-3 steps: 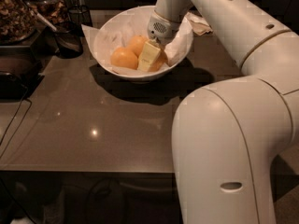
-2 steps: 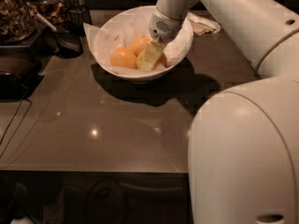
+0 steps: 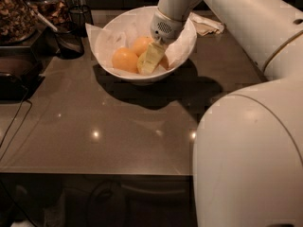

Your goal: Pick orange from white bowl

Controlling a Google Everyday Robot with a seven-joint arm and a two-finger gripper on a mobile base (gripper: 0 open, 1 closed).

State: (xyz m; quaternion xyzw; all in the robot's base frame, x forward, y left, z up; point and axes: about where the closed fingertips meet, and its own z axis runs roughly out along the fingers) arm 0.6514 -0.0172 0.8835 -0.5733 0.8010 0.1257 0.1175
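- Since a second ago, we note the gripper (image 3: 150, 59) has barely moved in the white bowl (image 3: 128, 76). The bulky arm link (image 3: 246, 164) at lower right has drawn back toward the right edge.
- Gripper now sits inside the bowl, upper centre of the frame, tip down among the fruit. It touches or nearly touches the left orange (image 3: 124, 59), with the rear orange (image 3: 141, 43) just behind it.
- Whether the claw is apart, together, or clamped on something, we cannot tell.
- Both oranges lie in the bowl on the crinkled paper lining (image 3: 106, 38); neither is lifted.
- Our reading: the wrist (image 3: 165, 25) comes in steeply from above because the flaring sides block a side approach.
- Bowl rests on the dark countertop (image 3: 94, 122), right beside the napkin (image 3: 206, 24) at upper right.
- Judgement: the grasp is under way and the lift is not yet done. The packed fruit and loose paper could foul the grip.
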